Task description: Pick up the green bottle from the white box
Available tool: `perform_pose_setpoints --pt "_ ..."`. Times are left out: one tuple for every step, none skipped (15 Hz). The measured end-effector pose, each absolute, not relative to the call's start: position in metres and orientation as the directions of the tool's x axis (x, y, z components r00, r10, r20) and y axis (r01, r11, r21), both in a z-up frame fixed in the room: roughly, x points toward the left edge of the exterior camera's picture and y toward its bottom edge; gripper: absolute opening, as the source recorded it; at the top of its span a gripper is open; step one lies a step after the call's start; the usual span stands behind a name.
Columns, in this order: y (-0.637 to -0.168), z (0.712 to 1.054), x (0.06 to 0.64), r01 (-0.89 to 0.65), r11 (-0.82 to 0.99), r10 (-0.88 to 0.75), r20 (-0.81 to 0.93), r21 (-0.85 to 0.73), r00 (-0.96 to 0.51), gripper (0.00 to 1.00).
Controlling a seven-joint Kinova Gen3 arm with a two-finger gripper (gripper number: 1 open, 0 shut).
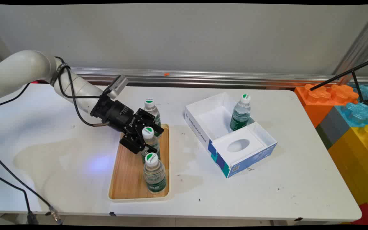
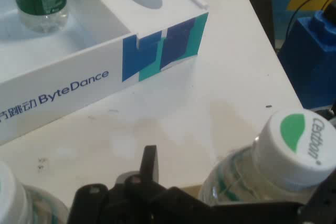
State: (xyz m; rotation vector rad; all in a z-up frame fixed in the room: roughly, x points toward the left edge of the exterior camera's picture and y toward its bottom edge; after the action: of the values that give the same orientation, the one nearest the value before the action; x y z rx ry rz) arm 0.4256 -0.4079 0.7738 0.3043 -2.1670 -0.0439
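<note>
the gripper [image 1: 148, 135] sits low over the wooden tray [image 1: 126, 179], its fingers spread to either side of the middle bottle [image 1: 149, 142] (contact can't be judged). another bottle [image 1: 152, 111] stands at 12 o'clock from it, a third [image 1: 154, 174] at 6 o'clock. at 3 o'clock, well apart, an open white box [image 1: 203, 134] holds a fourth bottle [image 1: 241, 113].

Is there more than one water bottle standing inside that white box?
No, the white box holds only one water bottle; the other three bottles stand on the wooden tray.
</note>
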Motion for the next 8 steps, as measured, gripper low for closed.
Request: perform_pose_setpoints --pt "-0.4076 0.7742 0.4252 -0.199 0.969 -0.234 0.803 0.146 -0.548 1.0" --pt "-0.4074 0.7745 0.4253 -0.198 0.969 -0.234 0.803 0.147 -0.548 1.0" --pt "-0.4071 0.7749 0.4253 -0.197 0.969 -0.235 0.803 0.149 -0.548 1.0" --pt "-0.4068 0.7753 0.4254 -0.197 0.969 -0.235 0.803 0.15 -0.547 1.0" --pt "-0.4066 0.7758 0.4255 -0.196 0.969 -0.236 0.803 0.151 -0.547 1.0" --pt "-0.4065 0.7764 0.4258 -0.195 0.969 -0.237 0.803 0.153 -0.547 1.0" --pt "-0.4063 0.7774 0.4261 -0.195 0.969 -0.238 0.803 0.154 -0.546 1.0" --pt "-0.4062 0.7783 0.4262 -0.195 0.969 -0.238 0.803 0.155 -0.546 1.0"
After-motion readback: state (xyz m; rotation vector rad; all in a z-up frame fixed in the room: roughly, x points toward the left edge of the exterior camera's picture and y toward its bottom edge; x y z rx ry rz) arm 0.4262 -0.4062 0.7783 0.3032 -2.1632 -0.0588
